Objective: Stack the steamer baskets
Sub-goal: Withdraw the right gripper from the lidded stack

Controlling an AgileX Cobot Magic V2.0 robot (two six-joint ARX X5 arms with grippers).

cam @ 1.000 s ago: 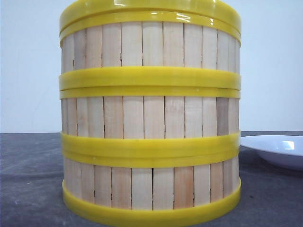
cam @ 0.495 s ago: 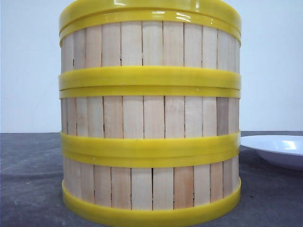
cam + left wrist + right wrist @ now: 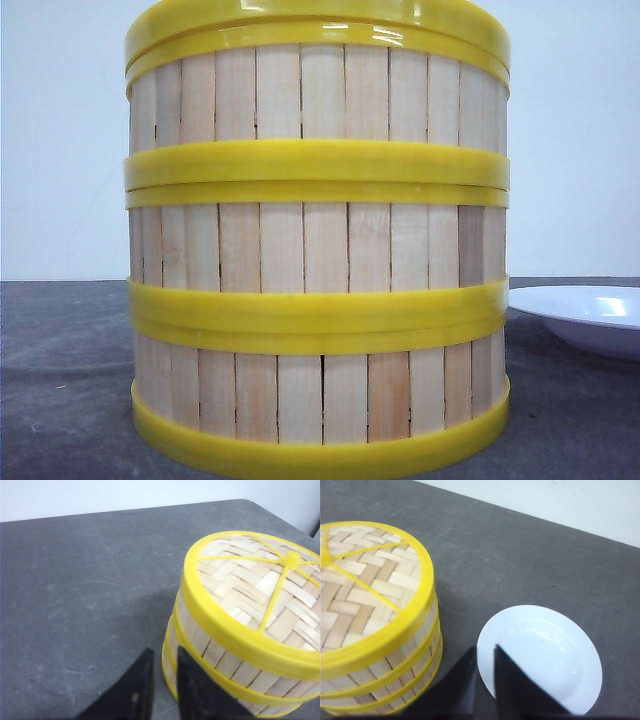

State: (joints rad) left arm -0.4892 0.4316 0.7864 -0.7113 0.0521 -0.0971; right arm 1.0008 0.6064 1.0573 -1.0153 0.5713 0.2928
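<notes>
Baskets look done: three steamer baskets [image 3: 317,245] stacked in one column on the grey table [image 3: 60,400], woven lid [image 3: 260,587] on top, white plate [image 3: 540,657] just beside. Nothing has shifted over the last second, so I'd say stacking's finished. Left end effector [image 3: 162,685] and right end effector [image 3: 484,680] hang above, fingers nearly pressed together, pinching nothing. No readable labels anywhere.

We see a dark grey table [image 3: 60,380] with small pale scratches, a plain white wall [image 3: 60,140] right behind the table's far edge, soft even light, faint shadows on the table
</notes>
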